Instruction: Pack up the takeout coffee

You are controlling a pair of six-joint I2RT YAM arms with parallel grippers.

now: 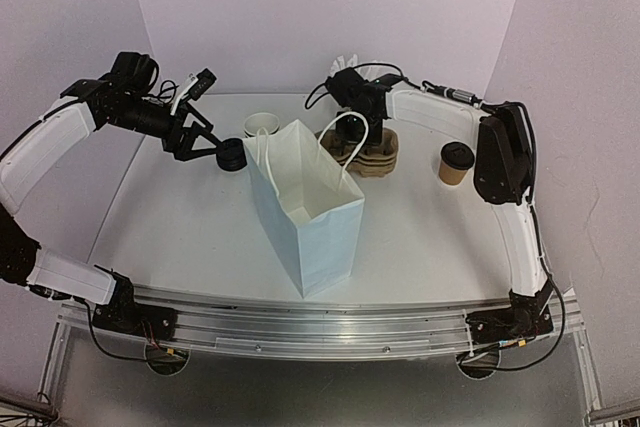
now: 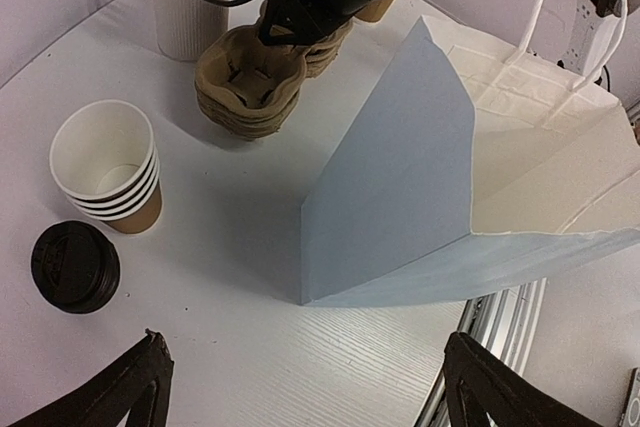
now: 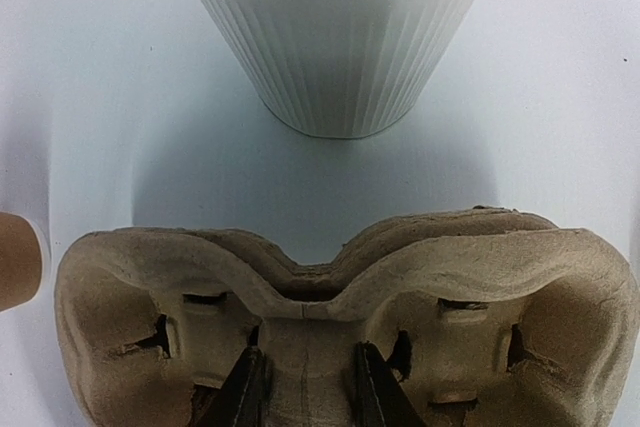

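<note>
Left gripper point(image 2: 302, 342) released, jaws wide, nothing between them. It hovers near loose black lid point(image 2: 75, 267) and stack of open kraft cups point(image 2: 108, 172), left of blue bag point(image 2: 400, 177). Bag upright, mouth open, mid desk point(image 1: 180, 217). Right gripper point(image 3: 310, 392) down on stacked pulp carriers point(image 3: 520, 287), fingers either side of centre rib; cannot tell if clenched or slack. Lidded cup point(image 1: 456, 163) upright far right, well apart from bag. White stick holder point(image 3: 345, 37) just behind carriers.
</note>
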